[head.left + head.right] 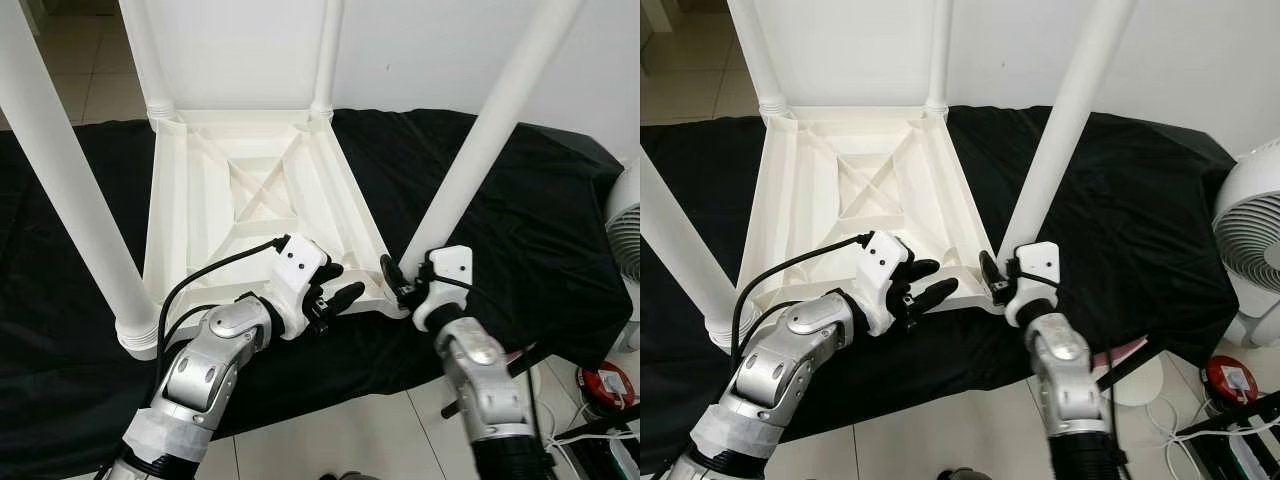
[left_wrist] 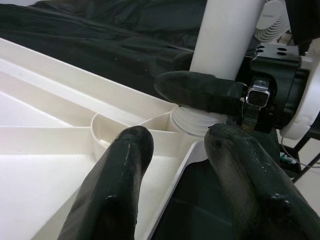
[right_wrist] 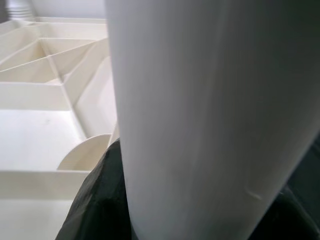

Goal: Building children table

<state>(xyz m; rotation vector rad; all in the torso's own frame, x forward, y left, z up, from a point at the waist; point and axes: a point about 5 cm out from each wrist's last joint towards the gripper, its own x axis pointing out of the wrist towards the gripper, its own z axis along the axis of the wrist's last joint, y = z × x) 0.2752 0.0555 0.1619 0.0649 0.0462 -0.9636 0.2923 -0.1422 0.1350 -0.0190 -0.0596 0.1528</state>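
Note:
A white plastic children's table (image 1: 250, 190) lies upside down on a black cloth (image 1: 540, 220), its four legs pointing up. My right gripper (image 1: 404, 279) is shut around the base of the near right leg (image 1: 480, 140), just above its socket. In the right wrist view that leg (image 3: 210, 110) stands between the black fingers (image 3: 95, 210). My left gripper (image 1: 338, 284) is open and hovers over the table's near rim, a little left of that corner, holding nothing. In the left wrist view its fingers (image 2: 120, 175) point at the leg's threaded base (image 2: 192, 122).
The near left leg (image 1: 70, 190) rises close beside my left arm, and two far legs (image 1: 150, 50) (image 1: 328, 50) stand at the back. A white fan (image 1: 628, 235) stands at the right. A red object (image 1: 605, 385) and cables lie on the tiled floor.

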